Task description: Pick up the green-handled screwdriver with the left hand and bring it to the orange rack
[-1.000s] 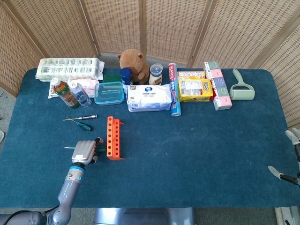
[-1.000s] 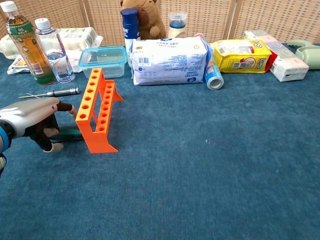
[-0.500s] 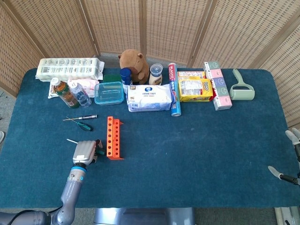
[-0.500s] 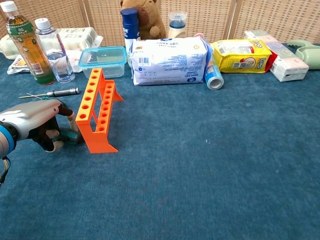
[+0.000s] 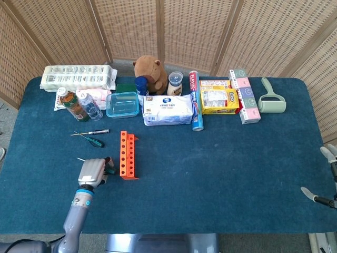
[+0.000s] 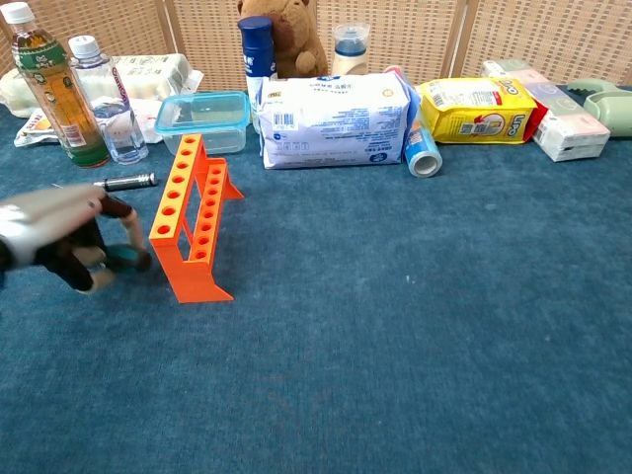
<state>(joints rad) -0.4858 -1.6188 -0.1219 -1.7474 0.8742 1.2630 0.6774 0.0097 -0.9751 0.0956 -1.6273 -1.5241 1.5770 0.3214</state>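
Note:
The orange rack (image 5: 127, 154) stands on the blue cloth at the left, its rows of holes facing up (image 6: 193, 219). My left hand (image 5: 93, 171) is just left of the rack's near end and grips a green-handled screwdriver (image 5: 111, 170). The handle end pokes out toward the rack, and the thin shaft sticks out to the left. In the chest view the left hand (image 6: 57, 239) is motion-blurred, with a bit of the green handle (image 6: 125, 260) showing close to the rack's foot. My right hand (image 5: 329, 157) shows only partly at the right edge, fingers apart and holding nothing.
Another green-handled screwdriver (image 5: 95, 141) and a dark-handled one (image 5: 96, 132) lie behind my left hand. Two bottles (image 6: 61, 91), a clear box (image 6: 203, 119), a wipes pack (image 6: 334, 120), a can (image 6: 424, 150) and boxes line the back.
My left hand has shifted a little with the screwdriver, whose shaft has swung toward the back. In the chest view the hand has moved left and is now blurred. The right hand is unchanged.

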